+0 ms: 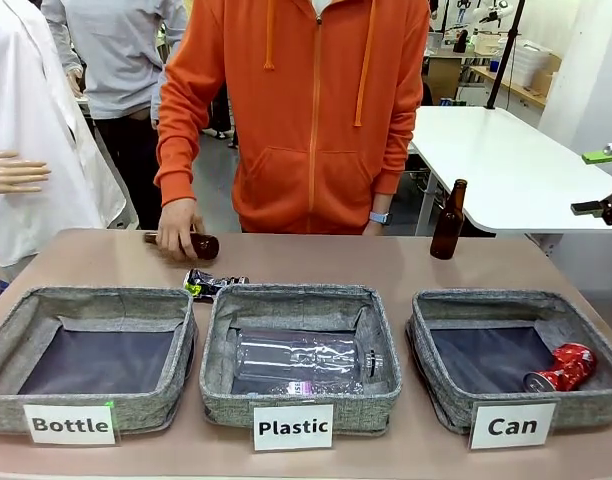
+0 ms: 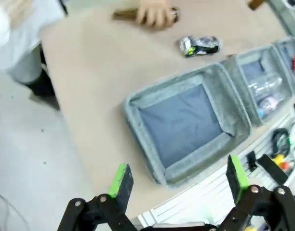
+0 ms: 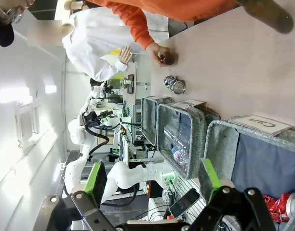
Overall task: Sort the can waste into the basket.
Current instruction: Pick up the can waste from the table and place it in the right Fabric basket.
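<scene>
Right gripper (image 3: 152,179) is wide open with nothing in it. Just past 1 of its fingertips sits the Can basket (image 3: 220,144), and the red can (image 3: 278,206) is lying inside. Left gripper (image 2: 179,178) is spread open and empty too. Right ahead of its jaws is the Bottle basket (image 2: 200,161). Farther out the black can (image 2: 199,45) is on the bare table (image 2: 99,62). Beyond that a person's hand (image 2: 154,12) rests on a brown bottle (image 2: 123,15).

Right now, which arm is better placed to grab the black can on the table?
Left, probably. The black can lies left of centre, near the Bottle basket, which the left gripper faces, jaws open. The right gripper is by the Can basket.
</scene>
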Tool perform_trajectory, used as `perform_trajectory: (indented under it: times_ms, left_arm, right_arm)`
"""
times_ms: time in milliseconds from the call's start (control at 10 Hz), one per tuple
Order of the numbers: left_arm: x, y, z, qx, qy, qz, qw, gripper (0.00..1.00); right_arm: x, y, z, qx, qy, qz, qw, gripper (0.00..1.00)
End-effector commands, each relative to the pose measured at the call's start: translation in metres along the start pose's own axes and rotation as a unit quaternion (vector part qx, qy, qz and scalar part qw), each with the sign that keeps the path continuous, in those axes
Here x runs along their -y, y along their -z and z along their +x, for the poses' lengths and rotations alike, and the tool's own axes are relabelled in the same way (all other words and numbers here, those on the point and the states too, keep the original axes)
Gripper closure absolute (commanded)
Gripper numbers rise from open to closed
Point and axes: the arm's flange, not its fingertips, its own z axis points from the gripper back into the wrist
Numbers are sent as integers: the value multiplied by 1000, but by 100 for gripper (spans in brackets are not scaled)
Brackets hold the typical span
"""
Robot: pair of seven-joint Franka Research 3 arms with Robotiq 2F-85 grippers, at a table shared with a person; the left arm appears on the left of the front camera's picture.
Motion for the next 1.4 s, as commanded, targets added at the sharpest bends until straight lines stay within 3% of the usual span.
perform_trajectory:
  times_ms: [0, 300, 500, 800, 900, 1100, 1300]
  left_arm:
    - [-26, -6, -36, 22, -66, -17, 997, 0]
    - [-41, -8, -65, 35, -97, -14, 995, 0]
    - [-21, 19, -23, 31, -61, -10, 998, 0]
    - [15, 87, 63, -18, -25, 15, 999, 0]
    - [23, 107, 82, -63, -14, 19, 998, 0]
    - [5, 59, 62, -61, -20, 30, 998, 0]
    - [-40, -13, -4, -30, -39, 3, 999, 0]
  right_arm:
    - [-2, -2, 1, -5, -9, 0, 1000, 0]
    - [-2, -2, 1, -5, -9, 0, 1000, 0]
    - [-2, -2, 1, -5, -9, 0, 1000, 0]
    - [-2, -2, 1, -5, -9, 0, 1000, 0]
    - [-2, -2, 1, -5, -9, 0, 1000, 0]
    - [-2, -2, 1, -5, -9, 0, 1000, 0]
    - [-2, -2, 1, -5, -9, 0, 1000, 0]
